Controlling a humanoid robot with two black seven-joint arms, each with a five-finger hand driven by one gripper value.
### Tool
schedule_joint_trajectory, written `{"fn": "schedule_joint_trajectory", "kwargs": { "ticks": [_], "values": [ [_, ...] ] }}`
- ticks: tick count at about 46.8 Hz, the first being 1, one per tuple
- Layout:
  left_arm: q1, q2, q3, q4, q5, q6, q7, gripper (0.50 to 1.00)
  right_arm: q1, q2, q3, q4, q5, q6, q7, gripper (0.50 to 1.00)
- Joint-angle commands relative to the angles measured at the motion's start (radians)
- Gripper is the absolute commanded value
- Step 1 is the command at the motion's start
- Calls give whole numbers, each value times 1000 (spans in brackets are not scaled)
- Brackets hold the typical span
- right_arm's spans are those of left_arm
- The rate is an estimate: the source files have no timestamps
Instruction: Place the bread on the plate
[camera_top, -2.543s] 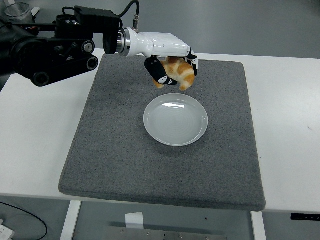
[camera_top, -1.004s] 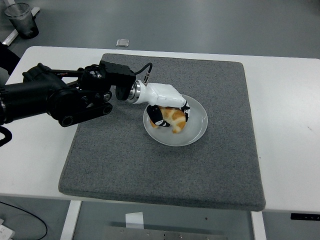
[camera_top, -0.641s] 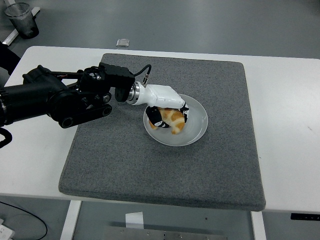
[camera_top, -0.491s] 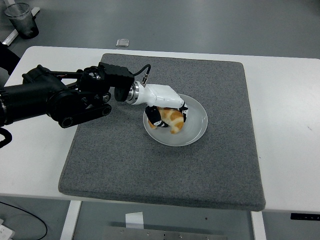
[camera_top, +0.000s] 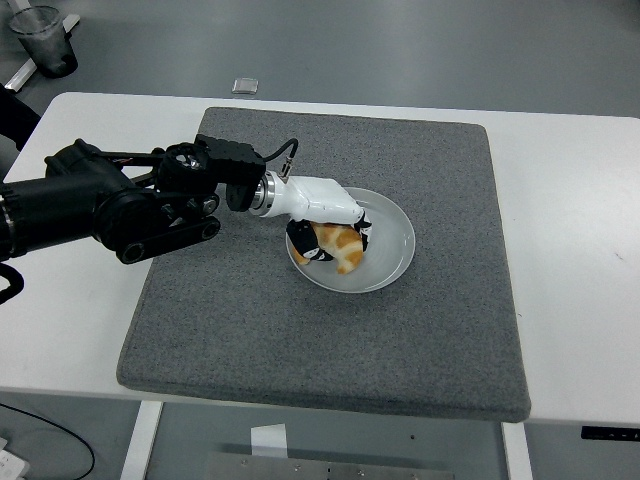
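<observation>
left hand (camera_top: 325, 222) curled around bread (camera_top: 338, 245), on white plate (camera_top: 392, 255), no readable writing

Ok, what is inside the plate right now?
The bread lies in the white plate, with the left hand over it. Its fingers hide part of the bread, and they have not let go.

White surface (camera_top: 570, 200), large grey mat (camera_top: 250, 320) lying flat across its middle (near edge close to the surface's front), white plate (camera_top: 395, 262) on the mat
</observation>
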Motion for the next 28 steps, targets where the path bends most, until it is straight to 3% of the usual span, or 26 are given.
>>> {"fn": "schedule_joint_trajectory", "kwargs": {
  "ticks": [1, 10, 13, 16, 19, 22, 26, 28],
  "values": [
    [0, 1, 0, 4, 4, 10, 0, 500, 0, 0, 0, 0, 0, 0, 0, 932],
    [0, 1, -2, 4, 2, 34, 0, 505, 0, 0, 0, 0, 0, 0, 0, 932],
    [0, 1, -2, 4, 2, 48, 0, 591, 0, 0, 0, 0, 0, 0, 0, 932],
    [0, 1, -2, 4, 2, 50, 0, 752, 0, 0, 0, 0, 0, 0, 0, 932],
    [1, 0, -2, 2, 1, 50, 0, 780, 0, 0, 0, 0, -1, 0, 0, 932],
    [1, 0, -2, 2, 1, 50, 0, 863, 0, 0, 0, 0, 0, 0, 0, 932],
    [1, 1, -2, 2, 1, 50, 0, 889, 0, 0, 0, 0, 0, 0, 0, 932],
    [1, 0, -2, 1, -1, 50, 0, 934, 0, 0, 0, 2, 0, 0, 0, 932]
  ]
}}
